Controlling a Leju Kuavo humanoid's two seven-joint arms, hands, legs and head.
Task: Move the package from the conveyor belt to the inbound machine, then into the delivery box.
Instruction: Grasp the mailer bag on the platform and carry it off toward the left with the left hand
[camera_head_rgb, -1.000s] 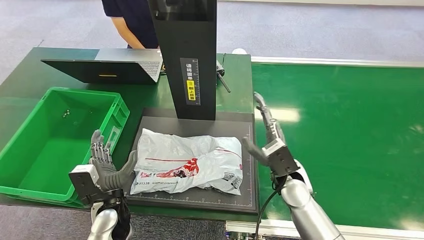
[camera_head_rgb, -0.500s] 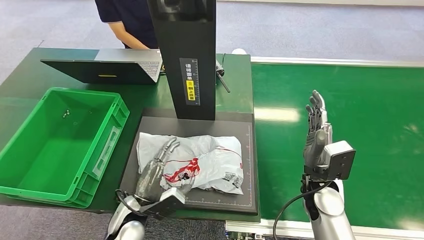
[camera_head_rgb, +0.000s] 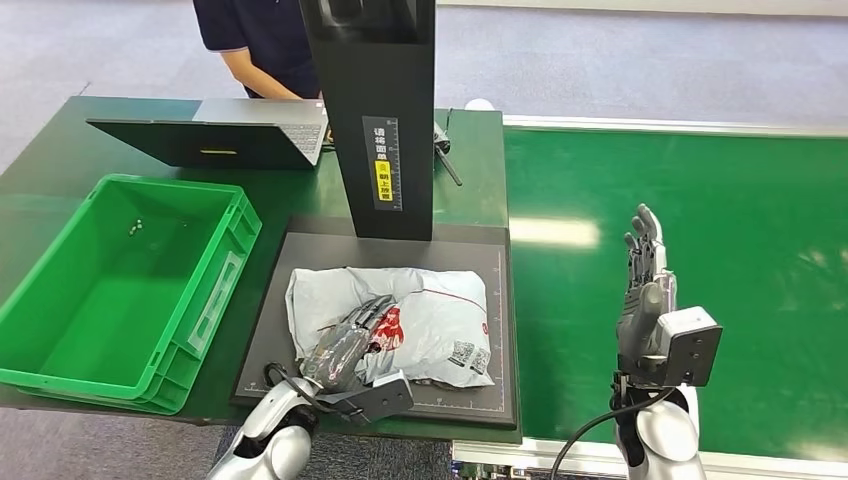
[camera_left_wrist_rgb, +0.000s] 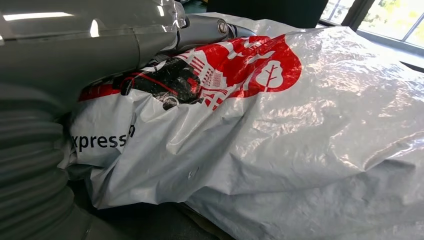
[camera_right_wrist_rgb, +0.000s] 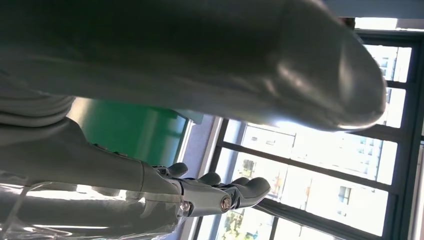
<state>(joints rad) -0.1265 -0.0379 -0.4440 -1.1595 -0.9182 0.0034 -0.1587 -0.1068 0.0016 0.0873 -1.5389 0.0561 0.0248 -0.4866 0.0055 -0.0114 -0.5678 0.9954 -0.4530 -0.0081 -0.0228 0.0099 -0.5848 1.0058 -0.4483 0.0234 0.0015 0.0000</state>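
The package (camera_head_rgb: 400, 325) lies lengthwise across the black scanner plate (camera_head_rgb: 300, 240) at lower centre, the left hand (camera_head_rgb: 350, 345) resting fingers-flat on its near-left end, grip unclear, the green box (camera_head_rgb: 60, 260) left; right hand (camera_head_rgb: 648, 285) open over the belt (camera_head_rgb: 720, 200)

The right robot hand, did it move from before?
Yes. The right robot hand went from beside the black pad out over the green belt, away from the package.

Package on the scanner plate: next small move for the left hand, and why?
Probably close the left hand on the package and lift toward the green box. It lies on the package on the black plate; the right hand is raised, empty.
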